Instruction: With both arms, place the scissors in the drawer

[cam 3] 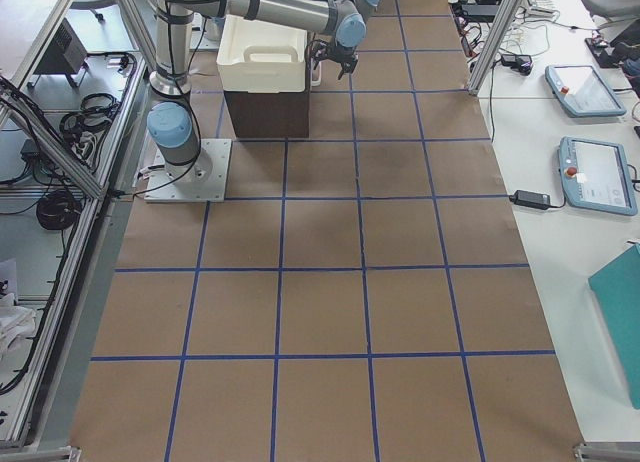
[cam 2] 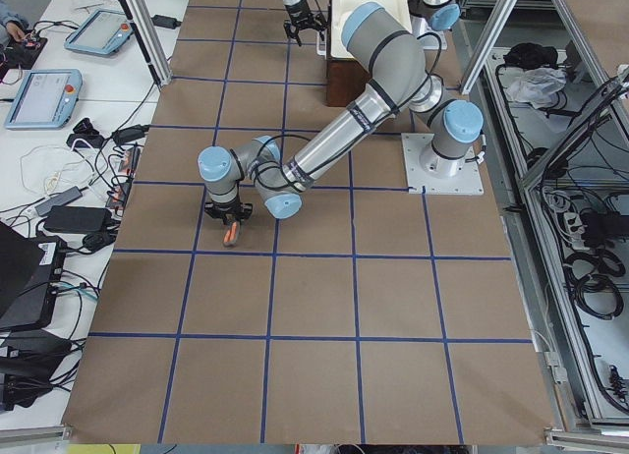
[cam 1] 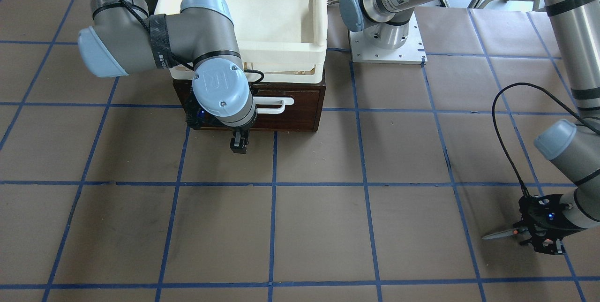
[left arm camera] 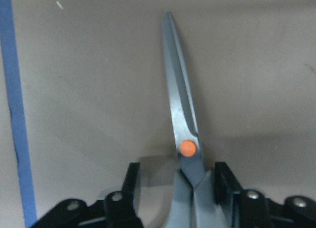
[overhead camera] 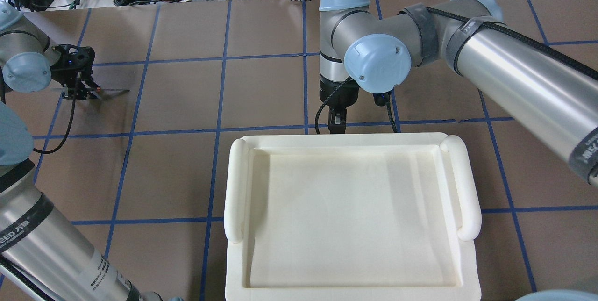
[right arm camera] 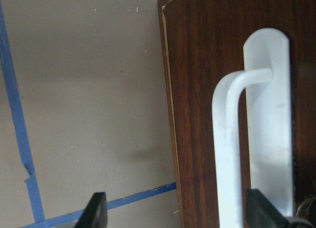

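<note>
The scissors (left arm camera: 183, 119) lie on the brown table with closed blades and an orange pivot dot. They show at the far right of the front view (cam 1: 504, 233) and at the far left of the overhead view (overhead camera: 112, 91). My left gripper (left arm camera: 178, 188) is open, its fingers on either side of the scissors' neck, with a gap on one side. The dark-brown drawer (cam 1: 295, 114) looks shut under the white tray. My right gripper (right arm camera: 180, 210) is open, and its fingers straddle the drawer's white bar handle (right arm camera: 226, 149) without closing on it.
A white plastic tray (cam 1: 319, 20) sits on top of the drawer box and hides it in the overhead view (overhead camera: 236, 184). An arm's base plate (cam 1: 412, 53) is bolted to the table beside the box. Blue tape lines grid the table.
</note>
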Available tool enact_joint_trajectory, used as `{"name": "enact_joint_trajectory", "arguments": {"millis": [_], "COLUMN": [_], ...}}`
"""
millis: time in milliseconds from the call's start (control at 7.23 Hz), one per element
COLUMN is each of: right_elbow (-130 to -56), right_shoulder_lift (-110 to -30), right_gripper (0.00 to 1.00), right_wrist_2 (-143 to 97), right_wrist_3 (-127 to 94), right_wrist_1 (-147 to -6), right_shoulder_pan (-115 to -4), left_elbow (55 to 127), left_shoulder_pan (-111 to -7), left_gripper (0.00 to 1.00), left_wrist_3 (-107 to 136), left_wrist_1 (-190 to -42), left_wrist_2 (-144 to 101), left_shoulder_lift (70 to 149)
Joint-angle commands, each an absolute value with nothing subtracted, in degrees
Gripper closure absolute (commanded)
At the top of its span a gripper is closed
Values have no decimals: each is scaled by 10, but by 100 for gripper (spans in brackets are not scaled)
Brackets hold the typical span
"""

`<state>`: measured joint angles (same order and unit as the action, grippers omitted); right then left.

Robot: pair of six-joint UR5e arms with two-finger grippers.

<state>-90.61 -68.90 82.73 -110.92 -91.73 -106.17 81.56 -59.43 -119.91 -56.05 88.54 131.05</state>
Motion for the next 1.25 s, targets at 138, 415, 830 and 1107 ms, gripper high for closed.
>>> {"name": "enact_joint_trajectory", "arguments": {"millis": [138,415,830,1107], "right_elbow": [-907,-905,-901,-875], "right_shoulder_lift": [-677,-677,-678,-671], "right_gripper": [0,0,0,0], "right_wrist_2": [826,828,836,845], "right_wrist_3": [-1109,-1104,-1079,-1065], "right_wrist_1": [-917,-924,-961,-962], "right_shoulder_pan": [-1062,-1062,-1059,-1059], "left_elbow": [816,816,815,815], "left_shoulder_pan": [-594,-594,-592,-592], "left_gripper": [2,2,3,33], "left_wrist_3": [-1195,-1195,-1195,-1196], "left_wrist_1": [-569,-570,-591,-592], "left_wrist_2": [886,887,899,898], "left_shoulder_lift": [1311,1314,1312,1313]}}
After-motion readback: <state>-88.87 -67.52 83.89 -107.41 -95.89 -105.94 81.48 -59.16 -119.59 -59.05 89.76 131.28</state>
